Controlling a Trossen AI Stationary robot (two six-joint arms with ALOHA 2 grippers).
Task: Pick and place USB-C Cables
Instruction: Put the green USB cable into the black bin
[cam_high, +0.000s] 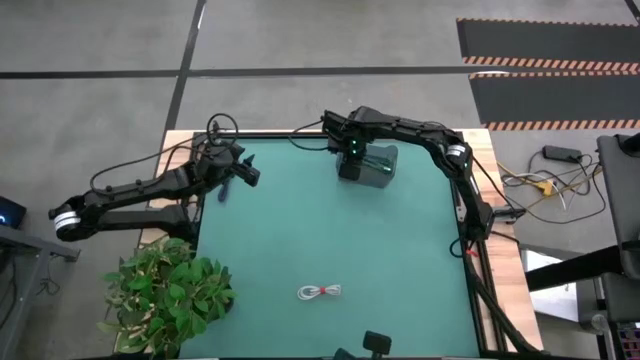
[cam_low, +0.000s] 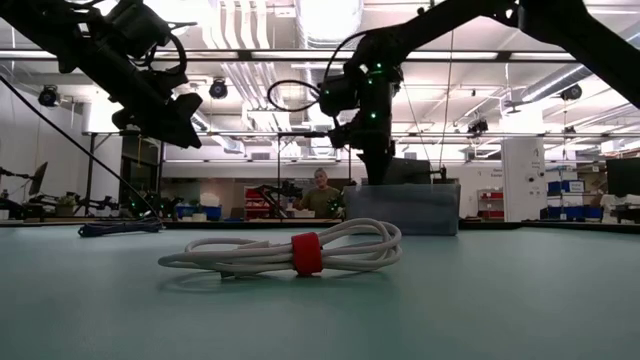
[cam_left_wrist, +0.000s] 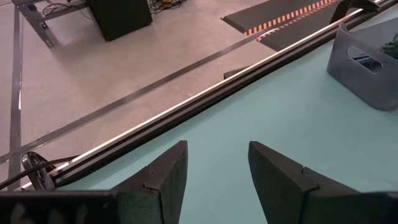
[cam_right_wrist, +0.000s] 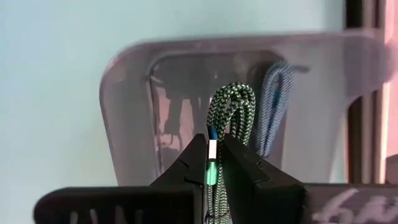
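My right gripper (cam_right_wrist: 213, 146) is over the grey translucent bin (cam_high: 380, 165) at the table's far side, shut on the teal-green cable (cam_right_wrist: 229, 109). A blue braided cable (cam_right_wrist: 273, 106) lies inside the bin (cam_right_wrist: 130, 118). The white cable with a red band (cam_high: 320, 292) lies flat near the table's near edge, close in the low view (cam_low: 300, 253). A dark blue cable (cam_high: 222, 190) lies on the table by the left edge (cam_low: 120, 228). My left gripper (cam_high: 248, 172) hangs open in the air just beyond it, holding nothing (cam_left_wrist: 217, 155). My right gripper pinches the teal-green cable bundle between its two fingers, at the end with the silver plug (cam_right_wrist: 211, 152). The fingers come from above, pointing down into the bin. The bundle's looped end (cam_right_wrist: 231, 93) hangs below the fingertips inside the bin; whether it touches the bin's floor I cannot tell.
A leafy plant (cam_high: 165, 295) stands off the table's near-left corner. A black rail (cam_left_wrist: 205, 102) borders the table. A person (cam_low: 320, 195) sits far off in the room behind. Bare green mat (cam_high: 330, 235) spreads between the bin and the white cable.
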